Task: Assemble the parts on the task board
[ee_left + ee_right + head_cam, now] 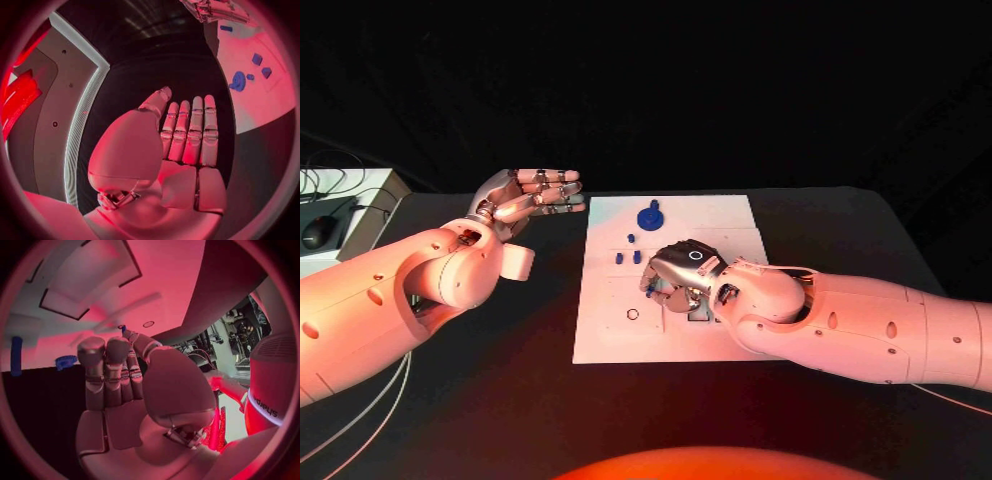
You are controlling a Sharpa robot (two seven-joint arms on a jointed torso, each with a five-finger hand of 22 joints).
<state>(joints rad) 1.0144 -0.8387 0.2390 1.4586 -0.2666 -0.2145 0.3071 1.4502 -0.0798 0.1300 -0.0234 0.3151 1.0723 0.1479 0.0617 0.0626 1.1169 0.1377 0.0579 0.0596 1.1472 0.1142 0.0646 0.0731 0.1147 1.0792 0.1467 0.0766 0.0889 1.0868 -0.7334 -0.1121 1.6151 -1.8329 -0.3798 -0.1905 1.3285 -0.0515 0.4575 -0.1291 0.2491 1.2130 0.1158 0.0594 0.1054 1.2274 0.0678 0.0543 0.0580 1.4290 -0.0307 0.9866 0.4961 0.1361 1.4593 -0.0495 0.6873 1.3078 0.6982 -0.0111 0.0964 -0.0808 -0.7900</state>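
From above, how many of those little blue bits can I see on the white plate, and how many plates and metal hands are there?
blue parts: 4 in plain sight
task board: 1
hands, the left hand and the right hand: 2
Total: 7

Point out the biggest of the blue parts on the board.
The round blue part at the far end of the task board, away from the robot. It is clearly wider than the small blue pieces lying nearer, between it and the right hand.
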